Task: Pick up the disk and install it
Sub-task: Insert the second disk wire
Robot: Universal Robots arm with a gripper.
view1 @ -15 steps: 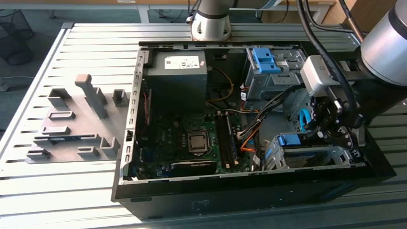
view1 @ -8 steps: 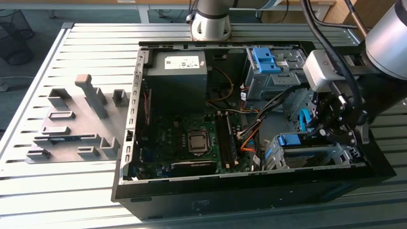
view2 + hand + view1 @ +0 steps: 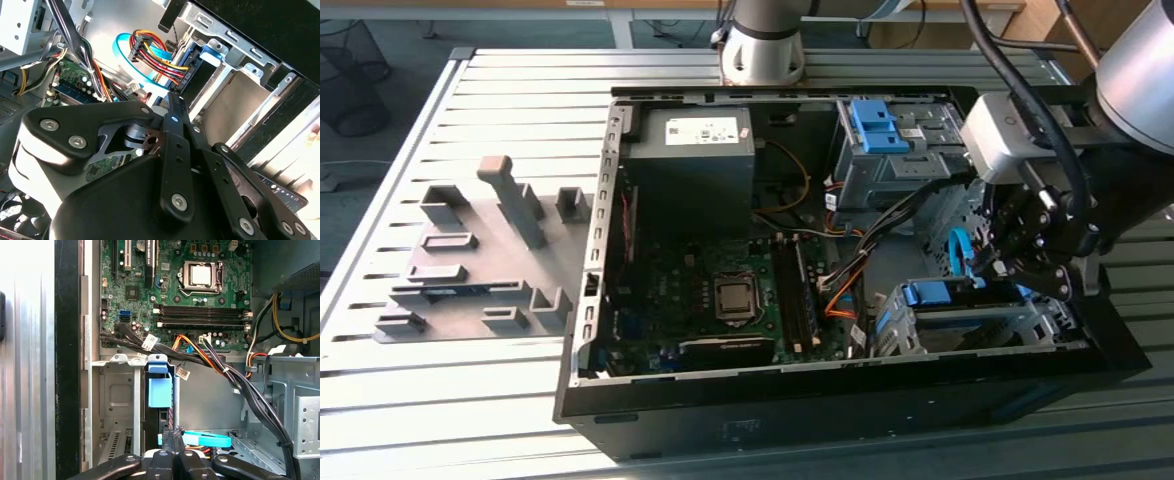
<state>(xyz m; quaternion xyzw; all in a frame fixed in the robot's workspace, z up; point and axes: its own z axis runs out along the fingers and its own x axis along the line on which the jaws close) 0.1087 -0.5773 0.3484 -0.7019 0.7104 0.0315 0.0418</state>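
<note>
The disk [image 3: 945,296], silver with a blue plastic frame, lies in the metal drive cage [image 3: 907,335] at the near corner of the open computer case, on the exterior view's right. My gripper [image 3: 1023,272] hangs just above and beside that cage. In both wrist views its black fingers are pressed together with nothing between them. In the first wrist view the gripper [image 3: 172,437] sits close to the disk's blue tab [image 3: 160,390]. In the second wrist view the gripper [image 3: 172,102] points toward the disk's blue-edged end [image 3: 214,51], where coloured cables plug in.
The case also holds a dark grey power supply box [image 3: 691,150], a taller blue bracket [image 3: 873,125] at the back, the motherboard [image 3: 720,290] and loose cable bundles [image 3: 854,270]. A grey fixture plate with blocks [image 3: 480,250] lies on the slatted table [image 3: 494,400].
</note>
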